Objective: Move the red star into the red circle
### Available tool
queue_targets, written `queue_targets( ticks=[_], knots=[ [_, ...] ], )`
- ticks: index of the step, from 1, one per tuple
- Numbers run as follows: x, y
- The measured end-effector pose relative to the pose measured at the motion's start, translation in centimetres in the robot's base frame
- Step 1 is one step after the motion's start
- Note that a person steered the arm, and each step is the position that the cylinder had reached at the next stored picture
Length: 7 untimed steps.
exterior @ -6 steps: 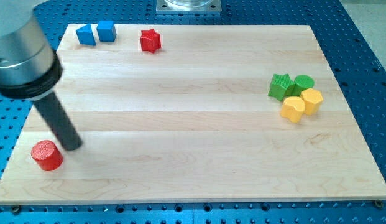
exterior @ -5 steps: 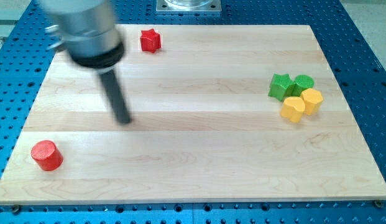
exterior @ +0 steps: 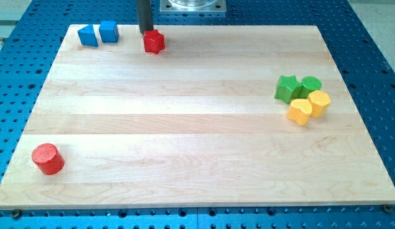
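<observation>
The red star lies near the board's top edge, left of centre. The red circle, a short red cylinder, stands near the board's bottom left corner, far from the star. My tip is at the top edge of the board, just above and slightly left of the red star, touching or almost touching it. The rod comes down from the view's top.
Two blue blocks, a triangle and a cube, sit at the top left. At the right, a green star, a green cylinder, a yellow heart and a yellow block are clustered. The wooden board lies on a blue perforated table.
My tip moved from beside the red circle at the bottom left up across the board to the top edge behind the red star. No block has moved.
</observation>
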<state>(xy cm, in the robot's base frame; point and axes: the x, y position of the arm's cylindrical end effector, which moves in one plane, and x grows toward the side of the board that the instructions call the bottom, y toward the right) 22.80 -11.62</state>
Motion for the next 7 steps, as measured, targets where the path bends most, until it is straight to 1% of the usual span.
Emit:
queue_targets(
  ticks=[1, 2, 3, 4, 5, 6, 7],
  knots=[
    [5.5, 0.3],
    [8.2, 1.7],
    [3.6, 7.8],
    [-0.8, 12.5],
    [0.5, 13.4],
    [5.3, 10.6],
    [9.6, 10.5]
  ],
)
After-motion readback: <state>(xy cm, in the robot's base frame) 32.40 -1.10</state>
